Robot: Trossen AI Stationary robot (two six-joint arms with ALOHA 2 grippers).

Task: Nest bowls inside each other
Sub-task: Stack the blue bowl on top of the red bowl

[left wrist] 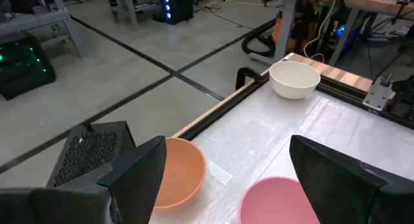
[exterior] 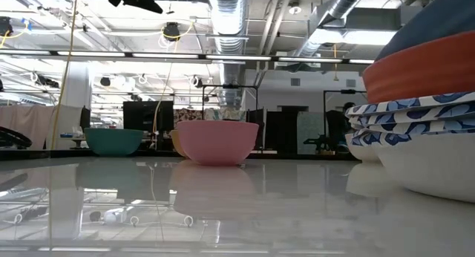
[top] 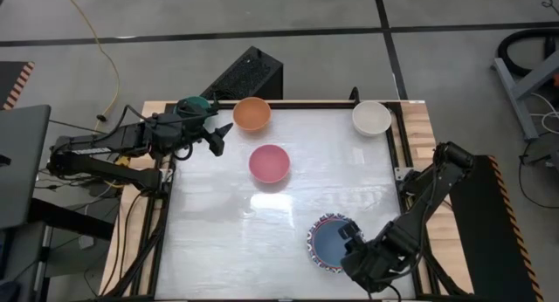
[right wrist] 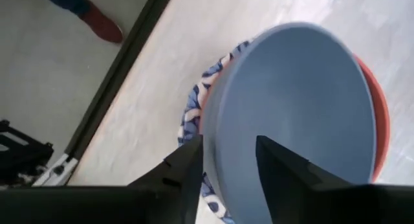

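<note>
Grey concrete floor with dark seams surrounds the glossy white tabletop point(top: 279, 223), which sits in a wooden frame at the middle of the high view; a yellow cable trails across the floor at upper left, and a black box point(top: 249, 73) stands just beyond the tabletop's upper edge. Seen from table height, the room behind is a wide workshop with ceiling ducts and strip lights. An orange bowl point(top: 251, 113) lies at the upper middle of the high view, a cream bowl point(top: 371, 117) at the upper right corner of the tabletop, and a pink bowl point(top: 269, 163) near the centre, all three empty and apart from one another. A teal bowl point(top: 194, 104) sits at upper left, partly hidden by the left arm. At lower right stands a stack: a blue bowl point(right wrist: 291, 114) nested in a red bowl point(right wrist: 380, 120), these inside blue-and-white patterned bowls point(exterior: 412, 119). The left end effector point(top: 220, 135) hangs with fingers spread wide, beside the orange bowl. The right end effector point(right wrist: 228, 162) straddles the blue bowl's rim, fingers parted, not clamping it.
</note>
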